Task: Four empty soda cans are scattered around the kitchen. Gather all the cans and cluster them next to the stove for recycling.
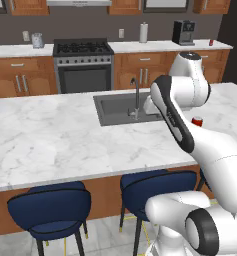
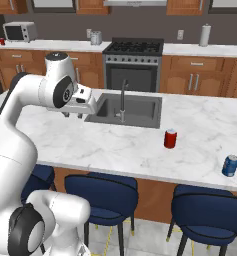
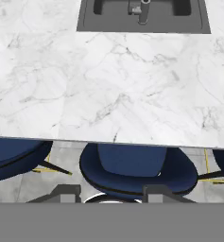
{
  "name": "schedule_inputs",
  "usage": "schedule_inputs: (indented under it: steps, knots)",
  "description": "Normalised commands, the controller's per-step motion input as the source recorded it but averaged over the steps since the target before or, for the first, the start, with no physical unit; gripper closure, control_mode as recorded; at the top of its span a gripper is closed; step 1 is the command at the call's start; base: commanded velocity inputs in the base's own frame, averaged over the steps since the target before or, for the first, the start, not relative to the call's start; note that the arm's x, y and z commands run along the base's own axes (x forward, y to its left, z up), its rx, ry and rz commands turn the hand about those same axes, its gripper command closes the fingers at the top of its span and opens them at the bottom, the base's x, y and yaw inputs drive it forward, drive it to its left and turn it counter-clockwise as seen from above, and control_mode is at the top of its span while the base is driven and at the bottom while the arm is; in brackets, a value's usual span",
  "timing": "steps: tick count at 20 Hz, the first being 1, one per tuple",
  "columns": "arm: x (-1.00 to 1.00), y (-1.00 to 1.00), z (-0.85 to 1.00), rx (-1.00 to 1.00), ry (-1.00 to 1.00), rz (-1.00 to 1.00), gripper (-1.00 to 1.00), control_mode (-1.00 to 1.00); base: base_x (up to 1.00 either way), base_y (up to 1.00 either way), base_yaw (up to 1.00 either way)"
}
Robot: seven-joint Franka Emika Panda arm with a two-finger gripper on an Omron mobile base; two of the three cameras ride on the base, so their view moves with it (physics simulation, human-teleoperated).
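The gripper [image 2: 72, 114] hangs above the marble island counter [image 2: 115, 145], just off the sink's [image 2: 135, 107] 9 o'clock corner in the right base view; in the hand view its two dark finger tips [image 3: 66, 191] rise well apart at the bottom, with nothing between them, looking down over the counter edge at blue stools [image 3: 132, 168]. One red soda can [image 2: 170, 138] stands upright on the island at about 4 o'clock from the sink, apart from the basin; the left base view shows the same can [image 1: 197, 121] peeking out beside the arm's forearm. A blue can [image 2: 230, 165] stands farther toward 4 o'clock, near the island's front edge. Another small red can [image 1: 210, 43] sits on the back counter at the 3 o'clock end, beside the coffee machine [image 1: 183, 32]. A further small red can [image 2: 2, 41] stands at 9 o'clock of the microwave [image 2: 20, 31], just beside it. The stove [image 1: 83, 62] stands against the far wall at 12 o'clock from the sink, with a white paper towel roll [image 1: 143, 32] on the counter to its 3 o'clock side.
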Motion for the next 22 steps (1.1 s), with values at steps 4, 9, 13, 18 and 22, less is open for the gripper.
schedule_inputs:
  steps: [4,9,13,18,22]
  knots:
    - [0.0,0.0,0.0,0.0,0.0,0.0,-1.0,1.0,0.0,0.0,0.0]
    - [0.0,0.0,0.0,0.0,0.0,0.0,-1.0,1.0,0.01,-0.32,0.0]
    - [0.0,0.0,0.0,0.0,0.0,0.0,-1.0,1.0,0.06,-0.63,0.0]
    - [0.0,0.0,0.0,0.0,0.0,0.0,-1.0,1.0,0.11,-0.57,0.0]
    - [0.0,0.0,0.0,0.0,0.0,0.0,-1.0,1.0,0.23,-0.49,-0.01]
